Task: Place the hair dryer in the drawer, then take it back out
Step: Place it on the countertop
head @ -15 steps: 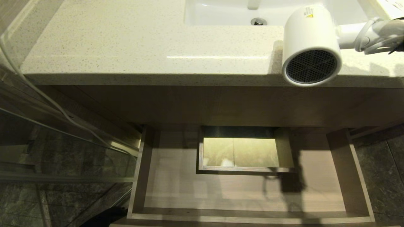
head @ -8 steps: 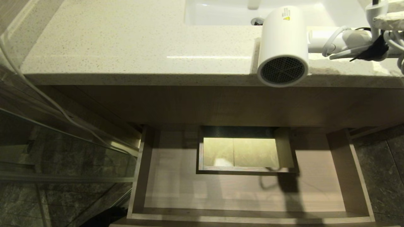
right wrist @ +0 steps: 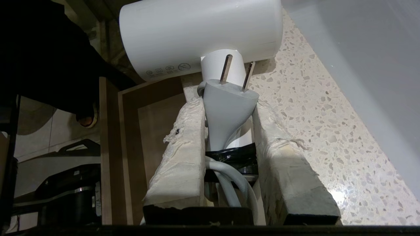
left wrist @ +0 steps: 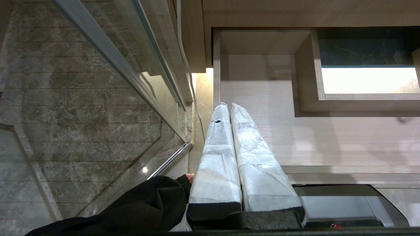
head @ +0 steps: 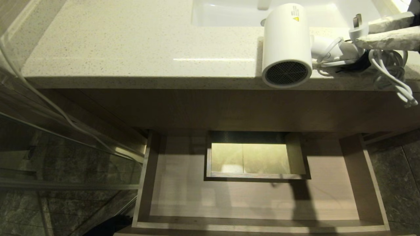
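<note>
I have the right gripper [right wrist: 226,131] clamped on the dryer's plug, with the cord pinched in too. The dryer hangs over the counter [head: 131,49] edge, right of centre, grille toward me. The drawer [head: 256,196] below stands open with nothing in it. My left gripper [left wrist: 229,108] is parked low, pressed shut.
</note>
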{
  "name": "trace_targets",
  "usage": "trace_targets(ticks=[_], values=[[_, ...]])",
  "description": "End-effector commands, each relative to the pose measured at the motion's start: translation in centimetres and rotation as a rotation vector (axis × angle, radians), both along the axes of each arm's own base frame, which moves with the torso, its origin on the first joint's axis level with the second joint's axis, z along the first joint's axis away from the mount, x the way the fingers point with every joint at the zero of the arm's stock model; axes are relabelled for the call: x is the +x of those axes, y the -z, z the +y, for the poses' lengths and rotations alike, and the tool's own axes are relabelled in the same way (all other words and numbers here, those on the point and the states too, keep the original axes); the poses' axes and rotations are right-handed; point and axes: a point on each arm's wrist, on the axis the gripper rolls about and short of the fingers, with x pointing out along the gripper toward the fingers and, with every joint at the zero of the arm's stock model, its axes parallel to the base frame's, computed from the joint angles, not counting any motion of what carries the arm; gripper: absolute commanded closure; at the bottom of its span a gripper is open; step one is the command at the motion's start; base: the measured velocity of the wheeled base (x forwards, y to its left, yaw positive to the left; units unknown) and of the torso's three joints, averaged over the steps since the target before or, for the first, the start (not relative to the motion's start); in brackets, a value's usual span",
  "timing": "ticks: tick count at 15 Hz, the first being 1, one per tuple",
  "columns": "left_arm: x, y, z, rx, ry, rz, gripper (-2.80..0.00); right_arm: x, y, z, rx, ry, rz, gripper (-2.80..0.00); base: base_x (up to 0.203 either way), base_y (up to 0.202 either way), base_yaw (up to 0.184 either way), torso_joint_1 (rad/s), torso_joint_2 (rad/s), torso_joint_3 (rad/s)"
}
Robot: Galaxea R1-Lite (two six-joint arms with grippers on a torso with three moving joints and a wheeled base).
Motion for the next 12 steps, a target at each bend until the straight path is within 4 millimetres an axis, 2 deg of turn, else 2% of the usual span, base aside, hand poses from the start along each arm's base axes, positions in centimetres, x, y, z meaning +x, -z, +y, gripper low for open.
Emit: trace_targets(ticks=[1, 6, 8, 12], values=[[0.0, 0.0, 0.0, 0.0, 0.001, 0.001, 0.0, 1.3, 0.7, -0.1, -0.003, -0.005, 0.015, 0.0, 0.0, 0.0, 0.0, 0.0, 0.0, 0.0], [0.0, 0.0, 0.0, 0.0, 0.001, 0.0, 0.0, 2.5, 0.6, -0.1, -0.013, 0.001, -0.053, 0.0, 0.0, 0.0, 0.0, 0.0, 0.0, 0.0], [0.0, 0.0, 0.0, 0.0, 0.001, 0.001, 0.0, 2.2, 0.3, -0.1, -0.013, 0.0, -0.08, 0.0, 0.0, 0.0, 0.0, 0.0, 0.0, 0.0], [0.0, 0.0, 0.0, 0.0, 0.001, 0.001, 0.0, 0.0, -0.9, -0.3, -0.016, 0.01, -0.13, 0.0, 0.0, 0.0, 0.0, 0.0, 0.0, 0.0]])
